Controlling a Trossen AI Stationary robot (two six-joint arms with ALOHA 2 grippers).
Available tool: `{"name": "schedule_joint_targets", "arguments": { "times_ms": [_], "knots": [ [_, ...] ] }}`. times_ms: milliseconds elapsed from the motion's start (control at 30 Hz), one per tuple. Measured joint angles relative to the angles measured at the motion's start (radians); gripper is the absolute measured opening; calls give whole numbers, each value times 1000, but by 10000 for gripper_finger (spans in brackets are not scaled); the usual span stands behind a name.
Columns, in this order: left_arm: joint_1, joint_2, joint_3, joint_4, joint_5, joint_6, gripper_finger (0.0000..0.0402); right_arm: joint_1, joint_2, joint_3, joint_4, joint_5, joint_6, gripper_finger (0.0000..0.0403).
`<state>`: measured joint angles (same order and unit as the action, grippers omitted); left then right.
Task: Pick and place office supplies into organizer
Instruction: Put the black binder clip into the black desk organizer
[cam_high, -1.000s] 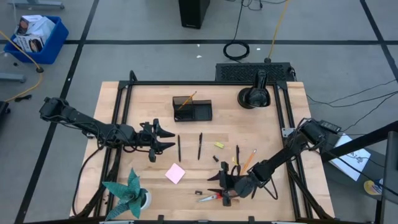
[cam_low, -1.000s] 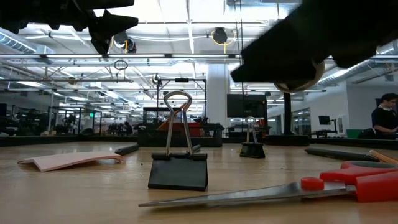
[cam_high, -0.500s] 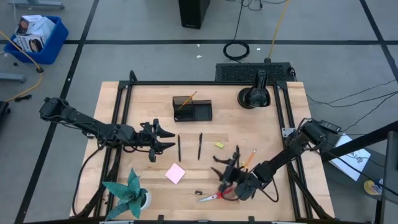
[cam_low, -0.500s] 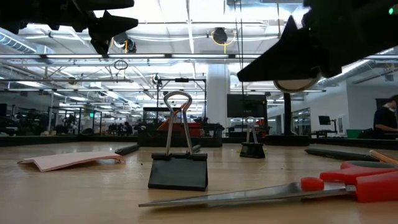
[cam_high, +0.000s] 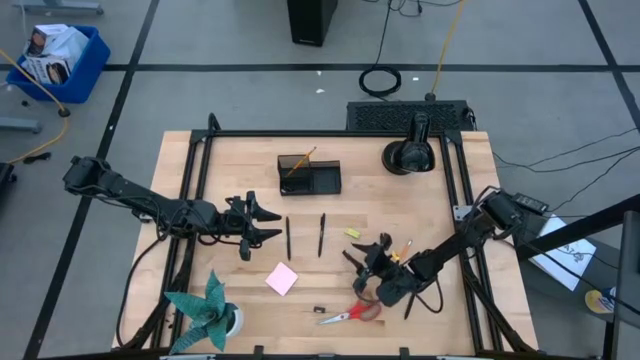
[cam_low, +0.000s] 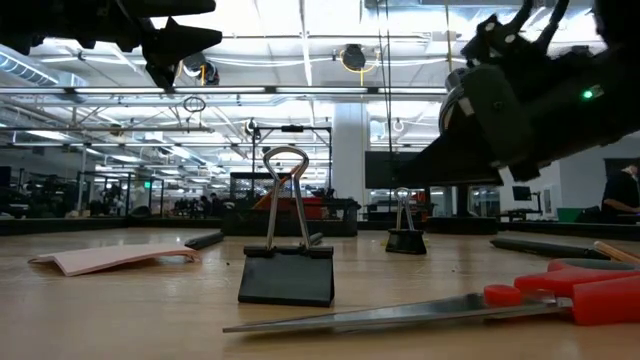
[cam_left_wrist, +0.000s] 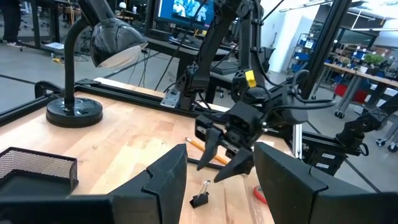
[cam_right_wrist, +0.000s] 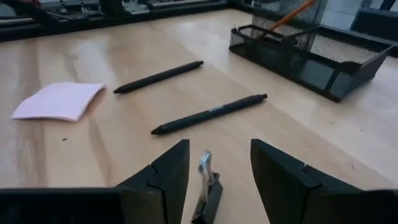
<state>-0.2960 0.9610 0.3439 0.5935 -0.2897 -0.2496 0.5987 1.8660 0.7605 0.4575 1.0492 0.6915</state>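
One black binder clip (cam_right_wrist: 208, 190) lies on the desk (cam_high: 240, 160) between the right hand's (cam_right_wrist: 214, 163) partly open, empty fingers.

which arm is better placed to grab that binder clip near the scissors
The right. Its open gripper hangs over the table's near right part, and in its wrist view a binder clip sits right between its fingers. The left gripper waits open farther away, beyond the two pens.
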Motion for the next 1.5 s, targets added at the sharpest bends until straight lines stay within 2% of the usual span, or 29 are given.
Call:
{"name": "schedule_joint_targets", "arguments": {
  "times_ms": [533, 700, 967, 1267, 1500],
  "knots": [
    [0, 0, 0, 0, 0, -3, 191, -63, 0, -1, 8, -159, 7, 147],
    [0, 0, 0, 0, 0, -3, 191, -61, 0, 0, 1, -165, 15, 134],
    [0, 0, 0, 0, 0, -2, 191, -61, 1, 0, -43, -165, 52, 94],
    [0, 0, 0, 1, 0, 0, 191, -60, 1, 0, -43, -165, 33, 12],
    [0, 0, 0, 1, 0, 0, 191, -60, 1, 0, -25, -165, 4, 11]
  ]
}}
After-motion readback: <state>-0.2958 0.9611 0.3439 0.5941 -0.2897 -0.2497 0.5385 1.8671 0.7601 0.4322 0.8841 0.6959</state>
